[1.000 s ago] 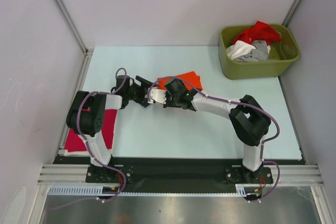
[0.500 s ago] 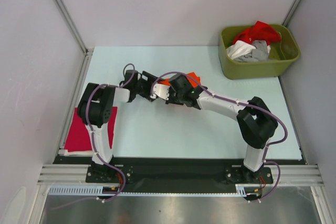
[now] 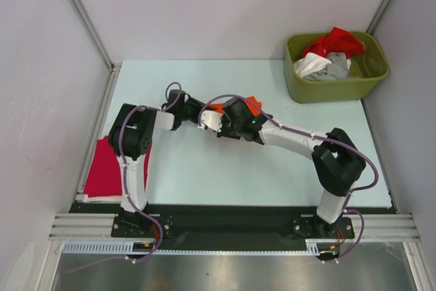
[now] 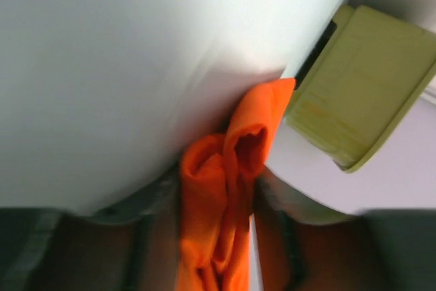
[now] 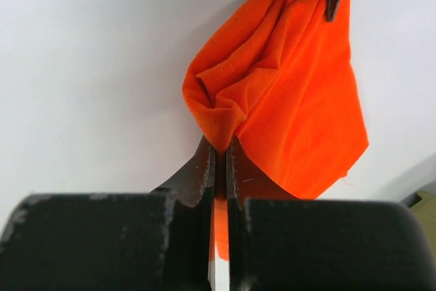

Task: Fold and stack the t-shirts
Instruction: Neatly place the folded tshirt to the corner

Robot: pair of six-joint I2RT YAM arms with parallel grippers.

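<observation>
1. Orange t-shirt (image 3: 249, 103): bunched up at mid-table (image 3: 204, 175) between the 2 wrists. Well apart from the olive bin (image 3: 334, 90), and from the magenta-red tee (image 3: 102, 172) lying flat at the near left edge.
2. Right gripper (image 5: 219, 153): jaws pressed together, pinching a folded edge of the orange cloth.
3. Left gripper (image 4: 216, 199): thick roll of orange cloth between the jaws. Cannot tell whether pinched or only straddled.
4. Step in hand, as judged: passing the shirt from the right gripper to the left.
5. Close the left jaws on 1 clean edge rather than the whole wad, and check the bite before the right lets go.
6. Open the right jaws once the left have closed, and move the cloth with the left. No jerks, as thin cloth probably slips from a shallow pinch.
7. Mind the wrists, which are nearly touching.
8. Left to do: red, white and grey tees (image 3: 330, 52) heaped in the bin.
</observation>
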